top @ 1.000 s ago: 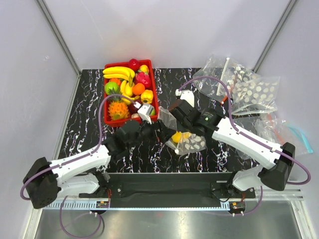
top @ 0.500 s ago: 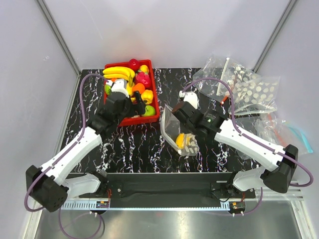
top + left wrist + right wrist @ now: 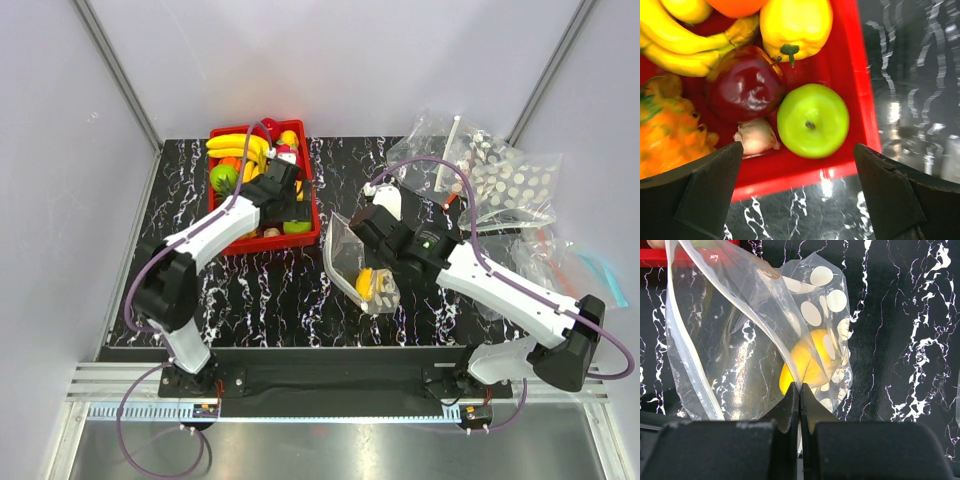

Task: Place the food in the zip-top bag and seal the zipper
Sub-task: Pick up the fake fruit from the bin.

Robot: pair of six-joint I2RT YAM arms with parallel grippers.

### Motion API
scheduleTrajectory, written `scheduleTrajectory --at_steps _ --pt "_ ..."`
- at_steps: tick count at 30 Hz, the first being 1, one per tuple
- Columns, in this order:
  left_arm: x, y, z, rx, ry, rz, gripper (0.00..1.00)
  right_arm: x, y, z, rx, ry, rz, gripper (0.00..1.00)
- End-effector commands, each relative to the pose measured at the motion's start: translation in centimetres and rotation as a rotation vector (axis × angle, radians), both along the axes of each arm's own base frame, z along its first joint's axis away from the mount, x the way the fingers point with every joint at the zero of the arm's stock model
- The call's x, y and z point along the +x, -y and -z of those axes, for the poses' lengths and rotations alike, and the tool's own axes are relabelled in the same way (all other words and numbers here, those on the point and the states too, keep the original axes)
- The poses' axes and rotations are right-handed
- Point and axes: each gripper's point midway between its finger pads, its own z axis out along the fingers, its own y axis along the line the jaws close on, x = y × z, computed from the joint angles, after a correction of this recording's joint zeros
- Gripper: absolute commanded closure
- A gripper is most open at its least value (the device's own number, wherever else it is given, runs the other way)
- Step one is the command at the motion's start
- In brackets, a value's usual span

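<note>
My left gripper [image 3: 287,203] is open and empty, hovering over the front right corner of the red tray [image 3: 313,205]. A green apple [image 3: 813,120] lies just beyond the open gripper [image 3: 797,167] in that corner; it also shows in the top view [image 3: 297,226]. The yellow bananas [image 3: 238,146] lie at the tray's back, and show in the left wrist view [image 3: 670,42]. My right gripper [image 3: 799,390] is shut on a fold of the dotted zip-top bag [image 3: 740,340], held up off the table [image 3: 348,258]. A small yellow fruit [image 3: 807,362] sits inside. The white zipper [image 3: 688,357] hangs open.
The tray also holds a red apple [image 3: 742,90], a yellow pepper [image 3: 795,22], a garlic bulb [image 3: 756,137] and an orange pineapple [image 3: 665,125]. More dotted bags [image 3: 500,175] and a blue-edged bag [image 3: 600,270] lie at the right.
My left arm has swung from beside the bag back to the tray and now hovers over the green apple. My right gripper has kept its hold and barely moved.
</note>
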Motion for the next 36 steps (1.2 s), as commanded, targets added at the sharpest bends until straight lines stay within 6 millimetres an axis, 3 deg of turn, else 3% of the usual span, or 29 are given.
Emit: scheduleTrajectory --at_steps 1,9,13,16,17,20,26,27,28,29,31,32,36 --pt "1.4 0.1 -0.2 0.021 -0.008 0.016 0.01 0.2 1.1 -1.2 0.018 0.042 0.041 1.00" --pt "0.8 2.4 4.9 -0.036 -0.131 0.094 0.01 -0.1 1.4 -1.0 0.021 0.038 0.041 1.00" --pt "0.5 3.6 6.0 -0.106 -0.184 0.124 0.02 -0.1 1.4 -0.8 0.022 0.036 0.042 1.00" --pt "0.6 3.8 6.5 -0.129 -0.205 0.137 0.21 -0.2 1.4 -0.9 0.029 0.035 0.042 1.00" --pt "0.7 3.7 6.6 -0.131 -0.206 0.134 0.37 -0.2 1.4 -0.9 0.030 0.035 0.042 1.00" --pt "0.9 3.6 5.3 -0.166 -0.187 0.152 0.44 -0.3 1.5 -0.9 0.032 0.034 0.042 1.00" --pt "-0.2 2.6 -1.4 -0.221 -0.002 0.161 0.46 -0.2 1.3 -0.5 0.023 0.031 0.039 1.00" --pt "-0.6 2.4 -3.4 -0.239 0.044 0.162 0.46 -0.1 1.2 -0.4 0.021 0.029 0.037 1.00" --pt "-1.2 2.1 -3.5 -0.248 0.051 0.158 0.45 -0.1 1.1 -0.5 0.028 0.032 0.036 1.00" --pt "-1.6 2.0 -5.4 -0.274 0.101 0.160 0.45 0.0 1.0 -0.4 0.024 0.031 0.035 1.00" --pt "-2.8 1.9 -5.8 -0.313 0.106 0.160 0.45 0.1 0.9 -0.2 0.022 0.029 0.033 1.00" --pt "-3.4 2.0 -7.6 -0.351 0.150 0.176 0.45 0.2 0.8 -0.1 0.017 0.028 0.032 1.00" --pt "-6.6 3.8 -9.8 -0.519 0.192 0.263 0.44 0.5 0.4 -0.2 0.016 0.028 0.028 1.00"
